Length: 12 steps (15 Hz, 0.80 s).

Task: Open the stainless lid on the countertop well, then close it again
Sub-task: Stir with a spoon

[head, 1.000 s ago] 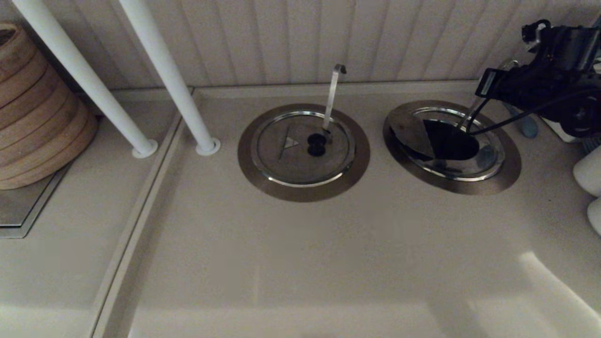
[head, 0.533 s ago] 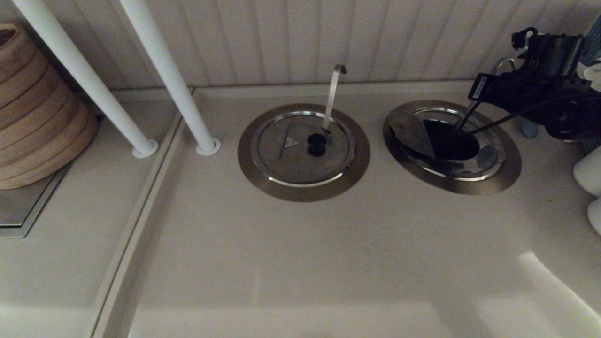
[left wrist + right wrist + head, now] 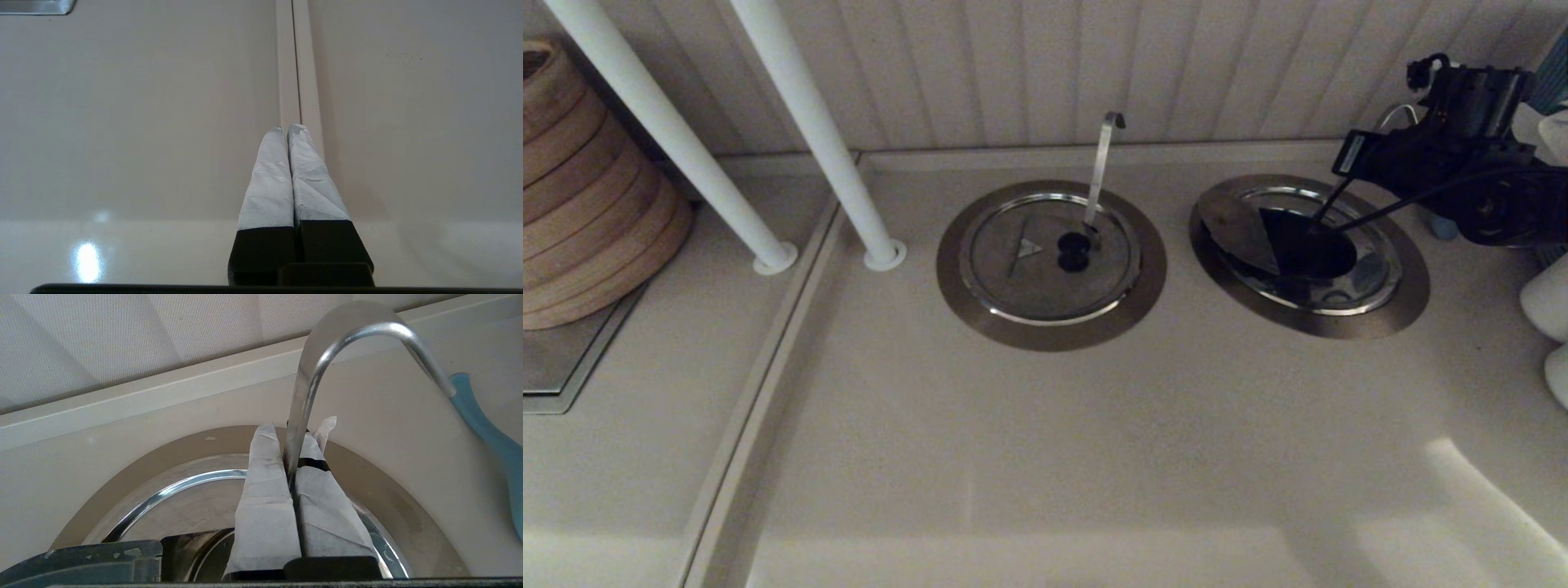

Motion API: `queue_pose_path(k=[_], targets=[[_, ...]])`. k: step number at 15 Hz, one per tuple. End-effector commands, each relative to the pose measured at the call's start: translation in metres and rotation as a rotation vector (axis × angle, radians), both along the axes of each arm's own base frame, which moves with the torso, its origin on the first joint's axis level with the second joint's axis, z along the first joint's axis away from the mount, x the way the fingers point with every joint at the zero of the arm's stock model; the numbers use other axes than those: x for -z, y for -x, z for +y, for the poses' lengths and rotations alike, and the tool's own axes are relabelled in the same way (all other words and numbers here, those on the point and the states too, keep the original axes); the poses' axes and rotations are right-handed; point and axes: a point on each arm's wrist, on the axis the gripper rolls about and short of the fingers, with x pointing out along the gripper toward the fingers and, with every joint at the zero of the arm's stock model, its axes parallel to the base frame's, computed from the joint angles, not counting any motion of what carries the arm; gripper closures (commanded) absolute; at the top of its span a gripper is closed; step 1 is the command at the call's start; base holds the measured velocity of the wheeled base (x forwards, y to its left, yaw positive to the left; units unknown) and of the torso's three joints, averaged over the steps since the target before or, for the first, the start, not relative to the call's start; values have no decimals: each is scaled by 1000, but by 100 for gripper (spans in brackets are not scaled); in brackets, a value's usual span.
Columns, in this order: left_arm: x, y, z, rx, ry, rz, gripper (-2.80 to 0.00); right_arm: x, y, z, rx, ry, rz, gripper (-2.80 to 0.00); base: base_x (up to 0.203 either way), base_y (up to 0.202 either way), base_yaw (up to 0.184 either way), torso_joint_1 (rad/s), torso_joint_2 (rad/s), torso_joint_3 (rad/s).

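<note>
At the back right of the counter (image 3: 1045,457), the right hand (image 3: 295,457) is pinched tight on a bent metal handle (image 3: 327,347). Below it the lid (image 3: 1237,224) sits tipped up over the well (image 3: 1311,253). Move slowly. The left hand (image 3: 286,130), closed and empty, waits apart.

Front counter (image 3: 1045,457) free; white poles (image 3: 817,139) block left.

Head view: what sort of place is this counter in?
Probably a restaurant or canteen serving counter: the countertop well under its part-open stainless lid, a second lidded well, and stacked bamboo steamers. The right gripper grips the utensil handle; the left gripper is parked.
</note>
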Motion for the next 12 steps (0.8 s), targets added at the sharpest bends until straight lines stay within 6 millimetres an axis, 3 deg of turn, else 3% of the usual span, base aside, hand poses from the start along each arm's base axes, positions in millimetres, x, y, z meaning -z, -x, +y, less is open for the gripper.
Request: queue_pose_path(k=[1,11,12], targets=[[0,0,0,0,0,-1,0,1,-1,0,0,-1,1,0,0,0,0,0,0,0],[0,0,0,0,0,0,0,-1,1,-1,32,3,-3,0,0,0,0,0,0,0],[0,0,0,0,0,0,0,0,1,-1,32,3,-3,-41,0,0,0,0,0,0]])
